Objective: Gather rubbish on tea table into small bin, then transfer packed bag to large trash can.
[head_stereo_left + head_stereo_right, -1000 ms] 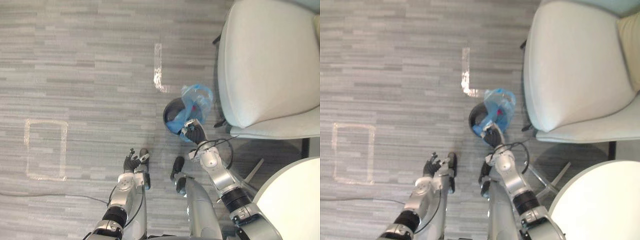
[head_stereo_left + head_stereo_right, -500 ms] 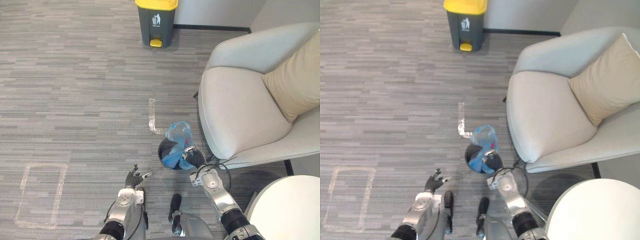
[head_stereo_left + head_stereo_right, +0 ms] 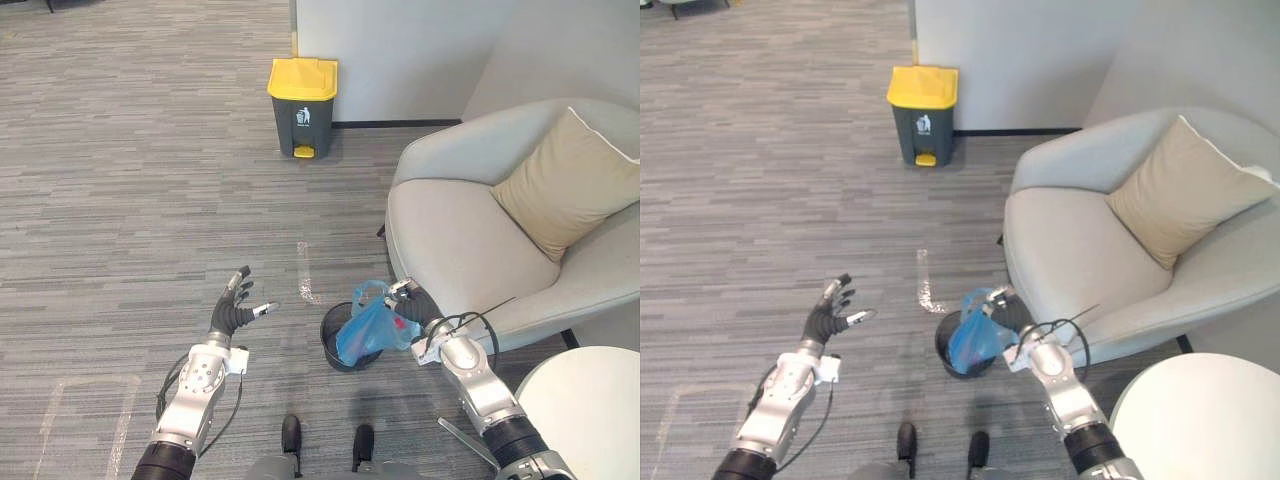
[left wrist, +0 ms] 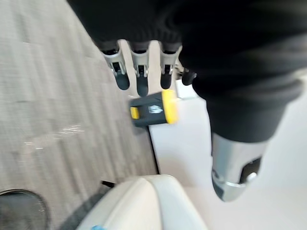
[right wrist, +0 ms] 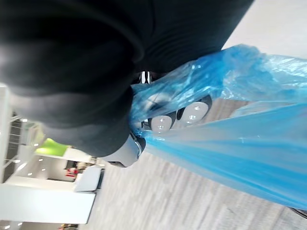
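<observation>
Right hand [image 3: 419, 304] clutches one blue bag [image 3: 365, 332] at one small bin [image 3: 329, 338]; left hand [image 3: 237, 315] spread.

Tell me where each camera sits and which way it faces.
Left eye view: on the head, looking down at the yellow-lidded grey trash can, pale grey armchair and small black bin; both arms show.
Right eye view: same head, slightly aside, same scene.
Left wrist view: on the left wrist, looking past the open left hand toward that trash can.
Right wrist view: on the right wrist, facing the right hand curled in the blue plastic bag.
Shared: eye and left wrist views both show the trash can and armchair.
</observation>
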